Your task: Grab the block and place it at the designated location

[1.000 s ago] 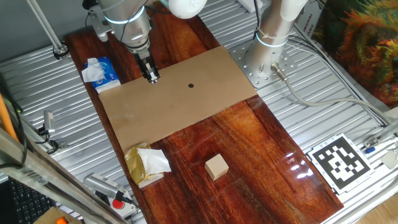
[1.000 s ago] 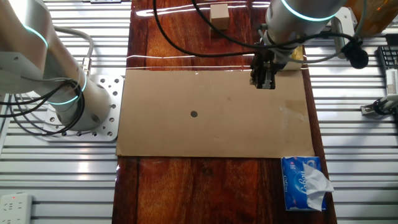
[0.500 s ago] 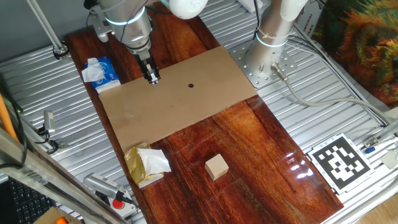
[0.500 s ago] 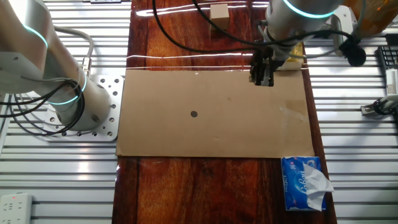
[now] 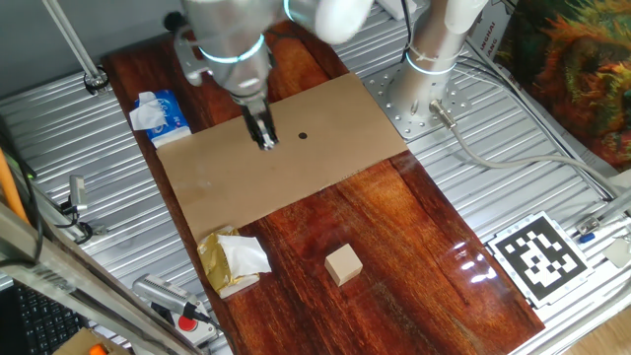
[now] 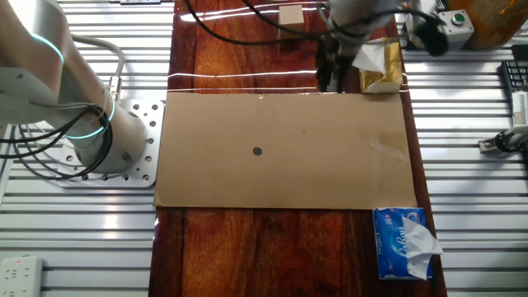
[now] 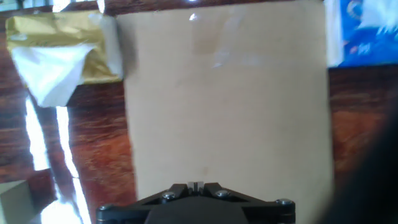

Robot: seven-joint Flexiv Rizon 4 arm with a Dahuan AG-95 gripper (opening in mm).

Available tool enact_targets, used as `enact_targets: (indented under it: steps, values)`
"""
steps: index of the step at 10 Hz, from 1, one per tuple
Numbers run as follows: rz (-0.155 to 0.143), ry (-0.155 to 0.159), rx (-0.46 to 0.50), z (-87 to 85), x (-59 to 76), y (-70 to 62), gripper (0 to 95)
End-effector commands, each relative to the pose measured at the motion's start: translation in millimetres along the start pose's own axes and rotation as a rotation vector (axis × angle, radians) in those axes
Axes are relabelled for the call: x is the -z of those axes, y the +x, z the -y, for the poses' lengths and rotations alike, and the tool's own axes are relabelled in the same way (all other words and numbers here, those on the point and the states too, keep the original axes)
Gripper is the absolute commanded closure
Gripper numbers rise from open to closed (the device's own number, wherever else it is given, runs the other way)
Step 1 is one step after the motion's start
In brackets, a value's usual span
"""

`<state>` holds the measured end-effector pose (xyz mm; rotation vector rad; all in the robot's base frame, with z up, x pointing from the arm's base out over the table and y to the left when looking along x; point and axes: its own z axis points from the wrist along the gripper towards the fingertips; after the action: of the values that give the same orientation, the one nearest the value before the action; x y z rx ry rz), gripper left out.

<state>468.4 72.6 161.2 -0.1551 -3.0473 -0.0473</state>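
The block [image 5: 343,264], a small pale wooden cube, sits on the dark wood board near its front end. It also shows at the top edge of the other fixed view [image 6: 290,14] and at the lower left corner of the hand view [image 7: 12,202]. The black dot [image 5: 303,136] is marked on the flat tan cardboard [image 5: 217,187]; it shows in the other fixed view too [image 6: 257,151]. My gripper [image 5: 266,140] hangs over the cardboard, just left of the dot and far from the block. Its fingertips [image 7: 196,186] are pressed together with nothing between them.
A crumpled gold-and-white wrapper [image 5: 234,259] lies by the cardboard's near corner, left of the block. A blue-and-white tissue pack [image 5: 158,113] lies at the cardboard's far corner. A black-and-white square tag [image 5: 540,254] lies on the metal table at right. The arm's base [image 5: 424,69] stands behind.
My gripper has moved from the cardboard's tissue-pack side across it, towards the dot and the block's end of the board. It stays shut. The block has not moved.
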Motion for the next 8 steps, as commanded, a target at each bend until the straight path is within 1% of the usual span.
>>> enact_targets:
  steps: [1,4,5,8]
  values:
    - [0.006,0.008,-0.02,-22.2,-6.2,5.1,95.0]
    - [0.01,0.028,-0.06,-60.1,-13.1,9.7,95.0]
    - [0.01,0.028,-0.06,-64.2,-14.0,10.0,95.0]
    - [0.011,0.024,-0.055,-64.0,-14.1,10.0,95.0]
